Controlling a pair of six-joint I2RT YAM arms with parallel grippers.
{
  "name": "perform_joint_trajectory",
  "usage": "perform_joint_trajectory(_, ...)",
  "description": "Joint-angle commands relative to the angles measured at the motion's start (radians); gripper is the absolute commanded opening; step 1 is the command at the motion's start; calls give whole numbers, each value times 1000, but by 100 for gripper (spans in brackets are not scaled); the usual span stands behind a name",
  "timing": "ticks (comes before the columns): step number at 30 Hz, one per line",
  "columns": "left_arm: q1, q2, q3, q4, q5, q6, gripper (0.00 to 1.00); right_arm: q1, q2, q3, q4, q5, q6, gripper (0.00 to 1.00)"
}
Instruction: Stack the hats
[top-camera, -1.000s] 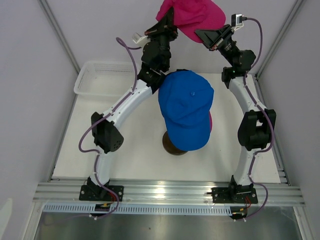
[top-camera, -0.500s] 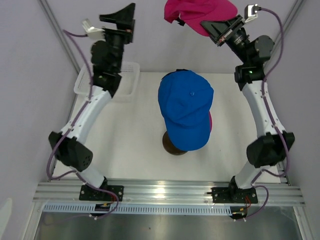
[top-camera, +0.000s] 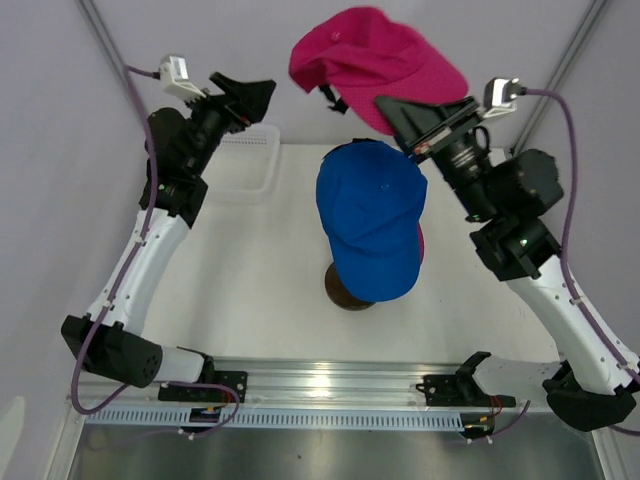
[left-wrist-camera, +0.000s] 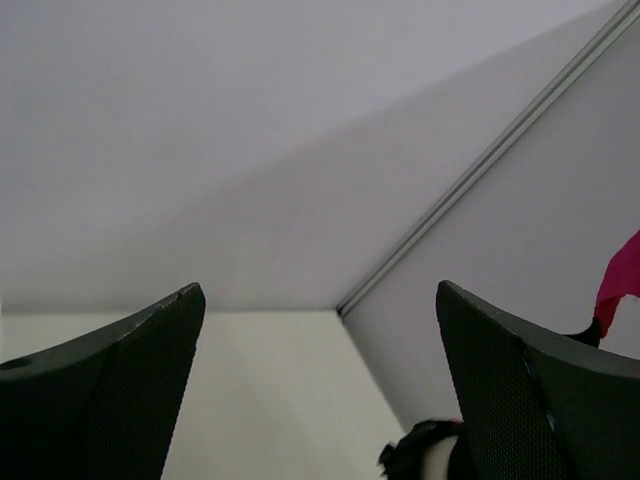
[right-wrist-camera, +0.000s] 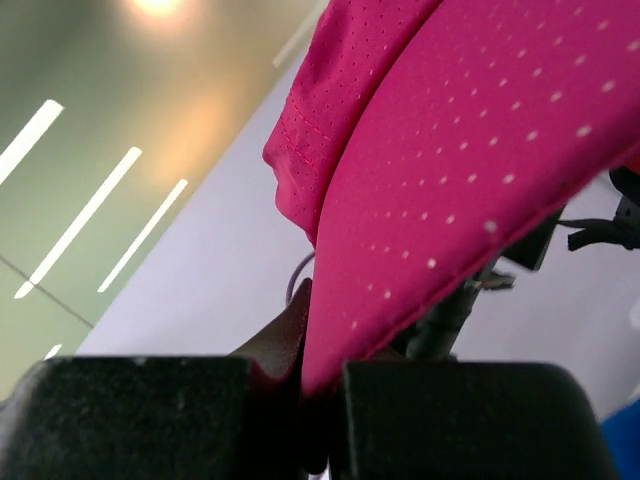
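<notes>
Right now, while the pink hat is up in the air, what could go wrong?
The right tool pinches only an edge of the pink hat, so the cloth might slip out and drop. It looks to hang beyond the blue hat, not over it, so it might land crooked. The left tool is open and close by, so it could help steady it.

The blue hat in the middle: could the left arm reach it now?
Probably yes. The left pincer is open and empty near the basket, with nothing between it and the blue hat; the right pincer grips the pink hat.
</notes>
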Motion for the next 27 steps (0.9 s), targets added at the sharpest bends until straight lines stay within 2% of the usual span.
perform_joint_trajectory(1, 41, -35, -105, 51, 150, 27, 99, 111, 12, -27, -166, 270, -86, 0)
perform_joint_trajectory(5, 38, -84, -105, 7, 233, 91, 98, 114, -4, -125, -91, 299, -54, 0)
perform_joint_trajectory(6, 37, -98, -106, -45, 246, 117, 98, 114, -6, -130, -73, 310, -63, 0)
perform_joint_trajectory(9, 35, -168, -119, -172, 292, 292, 98, 114, -4, -121, -24, 356, -123, 0)
perform_joint_trajectory(11, 34, -230, -161, -200, 367, 343, 97, 114, 0, -110, -3, 374, -144, 0)
perform_joint_trajectory(15, -12, -267, -148, -281, 415, 490, 94, 82, 19, -99, 87, 364, -102, 0)
perform_joint_trajectory(18, -80, -245, -116, -301, 352, 557, 87, 33, 64, -82, 113, 287, 12, 0)
perform_joint_trajectory(21, -146, -203, -93, -242, 271, 593, 82, -2, 129, -42, 133, 198, 83, 0)
perform_joint_trajectory(22, -184, -187, -91, -219, 185, 602, 80, -7, 158, -24, 136, 184, 124, 0)
perform_joint_trajectory(24, -234, -137, -93, -113, 90, 628, 77, -9, 181, -13, 162, 143, 150, 0)
perform_joint_trajectory(27, -264, -91, -102, 47, -36, 621, 78, -9, 206, 1, 171, 110, 186, 0)
